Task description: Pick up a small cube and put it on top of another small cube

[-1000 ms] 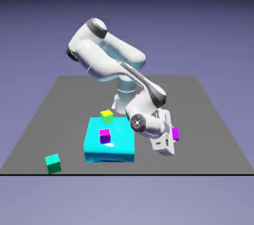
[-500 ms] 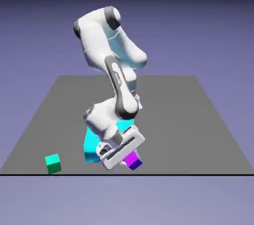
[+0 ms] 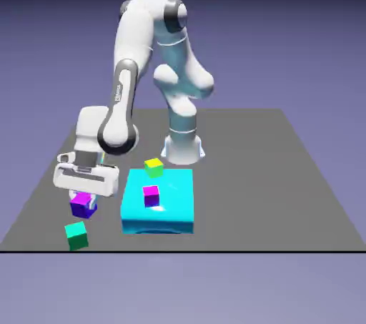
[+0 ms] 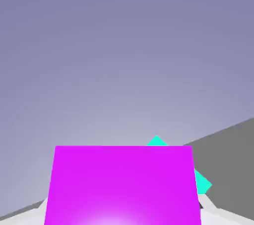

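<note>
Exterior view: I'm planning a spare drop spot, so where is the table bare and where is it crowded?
Bare: the grey table right of the cyan slab, and the far strip. Crowded: the near left corner, where the gripper holds the violet cube just above the teal cube.

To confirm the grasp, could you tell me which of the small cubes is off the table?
The violet-magenta cube, shut in the gripper; the teal-green cube rests on the table, two others on the cyan slab.

Violet-topped small cube [image 3: 83, 204], teal-green cube [image 3: 76, 234], cyan slab [image 3: 171, 204], yellow-green cube [image 3: 153, 167], grey table [image 3: 286, 165].
</note>
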Robot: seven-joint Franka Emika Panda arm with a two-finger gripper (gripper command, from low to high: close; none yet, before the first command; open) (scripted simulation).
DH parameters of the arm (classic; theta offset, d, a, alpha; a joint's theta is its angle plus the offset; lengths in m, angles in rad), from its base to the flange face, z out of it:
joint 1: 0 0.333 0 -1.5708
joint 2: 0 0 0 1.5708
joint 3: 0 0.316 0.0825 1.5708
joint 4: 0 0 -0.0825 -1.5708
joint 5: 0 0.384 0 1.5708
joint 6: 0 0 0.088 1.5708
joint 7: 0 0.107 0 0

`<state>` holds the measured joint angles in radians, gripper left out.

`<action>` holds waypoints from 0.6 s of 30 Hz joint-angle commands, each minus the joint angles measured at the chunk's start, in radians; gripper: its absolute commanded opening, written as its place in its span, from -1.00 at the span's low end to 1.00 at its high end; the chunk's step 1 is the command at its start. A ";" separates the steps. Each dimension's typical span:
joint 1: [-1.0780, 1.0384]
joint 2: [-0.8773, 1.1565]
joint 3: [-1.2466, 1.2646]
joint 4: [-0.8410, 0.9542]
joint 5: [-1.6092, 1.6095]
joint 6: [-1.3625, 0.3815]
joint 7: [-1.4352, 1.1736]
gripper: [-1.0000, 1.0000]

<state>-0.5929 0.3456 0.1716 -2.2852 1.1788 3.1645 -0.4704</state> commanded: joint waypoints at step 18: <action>-0.221 0.193 0.136 0.000 -0.782 0.163 0.634 -1.00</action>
<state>-0.8140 0.5390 0.3080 -2.2849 0.3960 3.3270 0.1644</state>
